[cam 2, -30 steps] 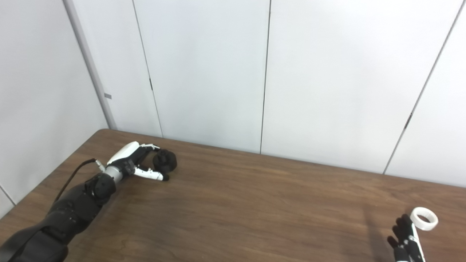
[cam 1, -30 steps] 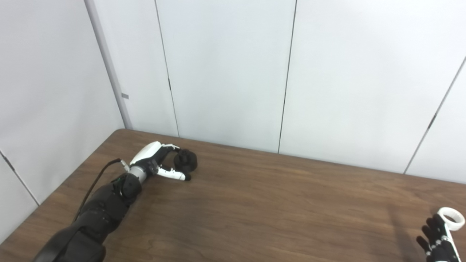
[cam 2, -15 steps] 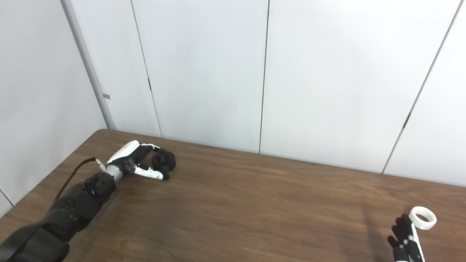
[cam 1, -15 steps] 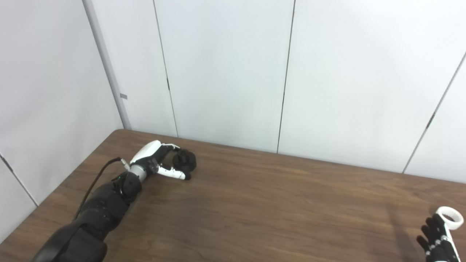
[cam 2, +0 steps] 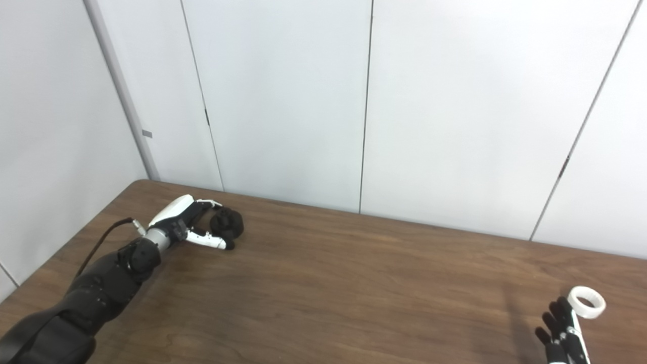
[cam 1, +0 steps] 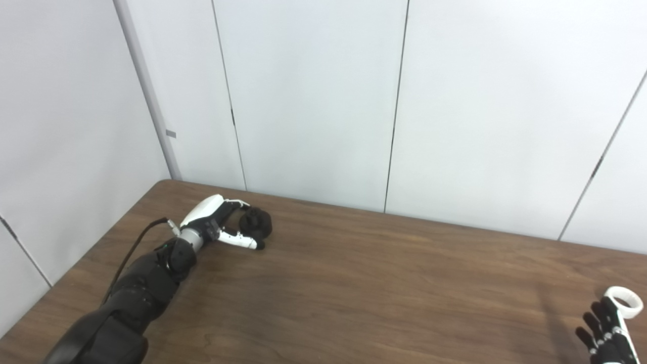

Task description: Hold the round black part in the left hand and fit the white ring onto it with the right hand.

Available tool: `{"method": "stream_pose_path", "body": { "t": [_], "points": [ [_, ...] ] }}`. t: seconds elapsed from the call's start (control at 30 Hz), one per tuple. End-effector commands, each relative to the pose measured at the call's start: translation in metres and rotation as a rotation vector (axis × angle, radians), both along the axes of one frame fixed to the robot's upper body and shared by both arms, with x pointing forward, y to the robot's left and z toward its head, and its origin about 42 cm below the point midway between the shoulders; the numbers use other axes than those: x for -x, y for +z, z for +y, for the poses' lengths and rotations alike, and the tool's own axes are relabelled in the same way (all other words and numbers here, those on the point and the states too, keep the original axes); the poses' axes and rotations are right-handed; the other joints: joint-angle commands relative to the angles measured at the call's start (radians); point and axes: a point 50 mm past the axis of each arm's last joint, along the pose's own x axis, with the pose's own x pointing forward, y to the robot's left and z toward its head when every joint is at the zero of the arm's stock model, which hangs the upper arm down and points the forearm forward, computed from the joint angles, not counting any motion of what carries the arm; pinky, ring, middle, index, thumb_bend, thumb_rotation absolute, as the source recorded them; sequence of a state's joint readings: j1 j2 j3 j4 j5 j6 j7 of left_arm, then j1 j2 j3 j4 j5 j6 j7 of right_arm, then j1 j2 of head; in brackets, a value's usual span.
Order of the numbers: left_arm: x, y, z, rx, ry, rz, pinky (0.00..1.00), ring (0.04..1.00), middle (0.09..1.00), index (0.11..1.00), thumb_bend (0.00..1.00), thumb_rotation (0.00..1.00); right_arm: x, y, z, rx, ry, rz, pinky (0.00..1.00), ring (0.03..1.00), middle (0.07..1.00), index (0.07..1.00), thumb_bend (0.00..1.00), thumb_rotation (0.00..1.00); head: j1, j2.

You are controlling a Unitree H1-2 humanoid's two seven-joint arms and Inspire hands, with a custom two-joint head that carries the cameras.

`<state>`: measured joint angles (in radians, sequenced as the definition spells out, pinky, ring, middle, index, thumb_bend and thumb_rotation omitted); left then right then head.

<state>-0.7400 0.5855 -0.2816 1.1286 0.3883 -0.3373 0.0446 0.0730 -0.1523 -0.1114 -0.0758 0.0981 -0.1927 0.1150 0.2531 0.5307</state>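
Note:
The round black part [cam 1: 256, 224] rests on the brown table [cam 1: 354, 283] at its far left. My left hand [cam 1: 217, 225] is cupped around it: the white fingers [cam 1: 233, 205] curve over its far side and the thumb lies along its near side, with no firm grip visible. The white ring [cam 1: 625, 302] lies at the table's right end. My right hand [cam 2: 562, 333], black with its fingers spread, sits just below and left of the ring, fingertips at its rim. The hand is partly cut off by the bottom edge.
White wall panels [cam 1: 313, 101] stand close behind the table's far edge and along its left side. A black cable [cam 1: 134, 253] loops from my left forearm.
The whole picture has shifted very slightly. My right hand sits at about the same height in view. The left hand and the black part stand as before.

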Motion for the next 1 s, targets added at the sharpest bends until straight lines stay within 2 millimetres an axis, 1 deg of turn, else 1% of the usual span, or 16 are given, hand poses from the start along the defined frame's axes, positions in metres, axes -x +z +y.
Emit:
{"method": "stream_pose_path", "body": {
  "t": [0.0,0.27,0.33,0.4,0.43,0.47,0.53,0.63,0.83,0.97],
  "points": [
    [-0.003,0.004,-0.003,-0.023,-0.041,0.013,1.00,0.976,0.898,0.747,0.99,0.30,0.015,-0.023,0.003,-0.032,-0.022,0.071,0.94,0.978,0.997,1.000,0.44,0.87,0.000,0.001],
    [-0.003,0.001,-0.006,-0.020,-0.048,0.011,1.00,0.978,0.895,0.736,0.97,0.26,0.015,-0.022,0.006,-0.035,-0.018,0.072,0.95,0.986,1.000,1.000,0.41,0.87,-0.004,0.001],
    [-0.002,0.000,-0.007,-0.025,-0.051,-0.004,1.00,0.968,0.882,0.704,0.94,0.24,0.015,-0.022,0.006,-0.037,-0.019,0.075,0.95,0.988,1.000,1.000,0.42,0.87,-0.006,0.001],
    [-0.001,-0.001,-0.009,-0.023,-0.059,-0.037,1.00,0.948,0.859,0.646,0.93,0.19,0.015,-0.021,0.007,-0.042,-0.019,0.076,0.96,0.990,1.000,1.000,0.42,0.86,-0.009,0.002],
    [-0.001,-0.002,-0.009,-0.025,-0.062,-0.054,1.00,0.937,0.842,0.570,0.73,0.13,0.015,-0.021,0.008,-0.046,-0.018,0.073,0.96,0.991,1.000,1.000,0.42,0.86,-0.012,0.004],
    [0.000,-0.003,-0.010,-0.030,-0.065,-0.069,0.99,0.925,0.820,0.519,0.61,0.09,0.016,-0.021,0.008,-0.043,-0.018,0.072,0.96,0.989,1.000,1.000,0.42,0.85,-0.013,0.005],
    [0.000,-0.005,-0.012,-0.040,-0.068,-0.090,1.00,0.917,0.786,0.490,0.55,0.06,0.016,-0.020,0.009,-0.041,-0.020,0.070,0.95,0.988,1.000,1.000,0.42,0.86,-0.013,0.008],
    [0.000,-0.005,-0.014,-0.054,-0.081,-0.111,1.00,0.924,0.753,0.481,0.52,0.05,0.016,-0.019,0.011,-0.053,-0.022,0.062,0.96,0.991,1.000,1.000,0.41,0.85,-0.015,0.011],
    [-0.001,-0.003,-0.013,-0.076,-0.091,-0.110,1.00,0.935,0.753,0.481,0.52,0.05,0.015,-0.018,0.012,-0.061,-0.023,0.054,0.97,1.000,1.000,1.000,0.40,0.85,-0.012,0.021],
    [-0.001,0.000,-0.013,-0.087,-0.105,-0.117,1.00,0.932,0.749,0.480,0.52,0.05,0.015,-0.016,0.013,-0.065,-0.031,0.047,0.96,0.990,1.000,1.000,0.44,0.85,-0.011,0.026]
  ]
}}
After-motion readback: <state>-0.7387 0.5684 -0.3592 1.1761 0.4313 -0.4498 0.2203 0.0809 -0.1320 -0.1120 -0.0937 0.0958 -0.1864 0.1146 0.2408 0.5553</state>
